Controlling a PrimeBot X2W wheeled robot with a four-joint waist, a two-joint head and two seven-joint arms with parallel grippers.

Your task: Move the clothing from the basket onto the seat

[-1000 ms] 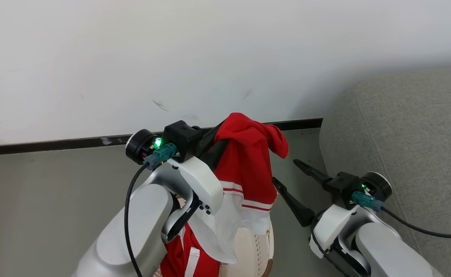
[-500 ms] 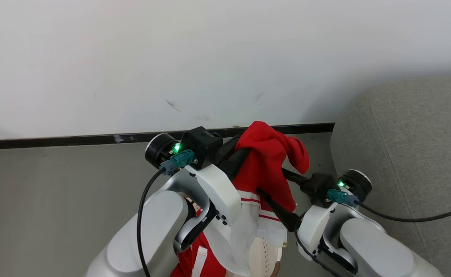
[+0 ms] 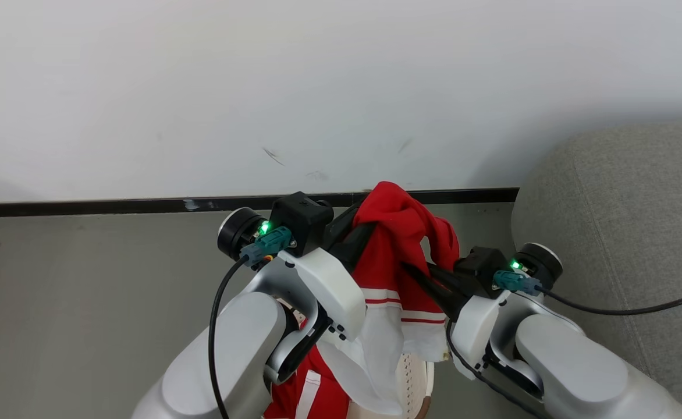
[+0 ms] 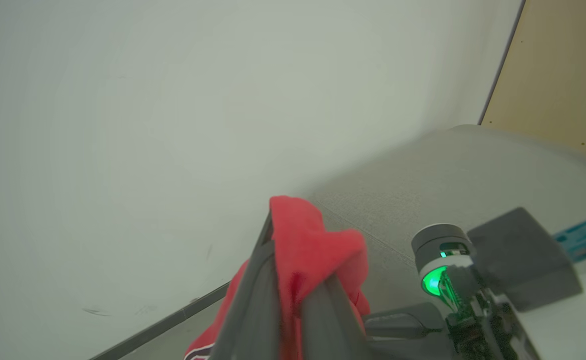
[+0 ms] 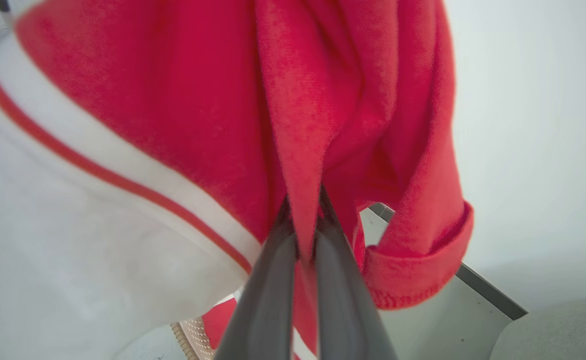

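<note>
A red garment [image 3: 396,256] with white panels and striped trim hangs raised above the basket [image 3: 419,378]. My left gripper [image 3: 359,224] is shut on its top fold, and red fabric shows between the fingers [image 4: 260,295] in the left wrist view. My right gripper [image 3: 419,272] is shut on a fold at the garment's right side, pinched between its fingers [image 5: 268,280]. A second red and white piece [image 3: 297,396] lies in the basket under my left arm. The grey sofa [image 3: 626,198] stands to the right.
A white wall [image 3: 318,87] with a dark skirting strip [image 3: 114,205] runs close behind the grippers. Grey floor [image 3: 85,279] lies to the left. A tan panel [image 4: 563,75] stands beyond the sofa [image 4: 473,170]. A black cable [image 3: 626,305] crosses the sofa front.
My right gripper moved left from open beside the garment and has shut on its right side. The left gripper kept its hold. The head camera shifted slightly.
</note>
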